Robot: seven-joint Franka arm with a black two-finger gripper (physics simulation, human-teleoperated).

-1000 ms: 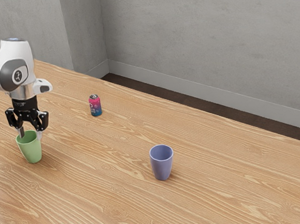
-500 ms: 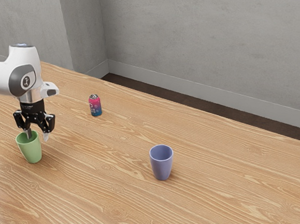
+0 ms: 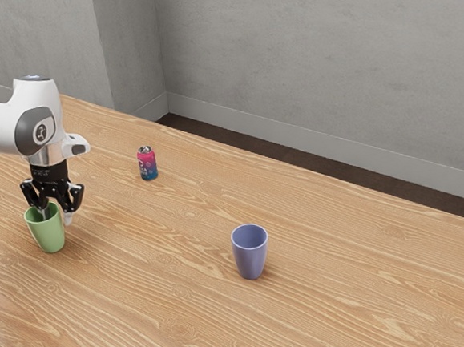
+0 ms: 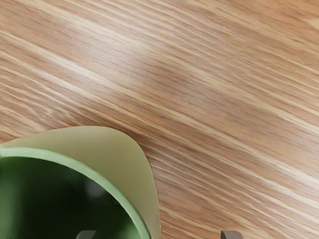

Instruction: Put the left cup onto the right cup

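At the exterior view's left the gripper (image 3: 53, 210) hangs at the upright green cup (image 3: 46, 231), fingers spread astride its rim, purple cup (image 3: 248, 251) standing well apart, pink-and-blue can (image 3: 147, 164) label illegible

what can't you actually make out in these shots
Print on the can: too small in the exterior view.
Most of the green cup: cut off by the wrist view's edge.
Cup rim beneath the end effector: hidden behind it in the exterior view, so contact is unclear.
Inside bottom of the purple cup: hidden by its own wall, exterior view.
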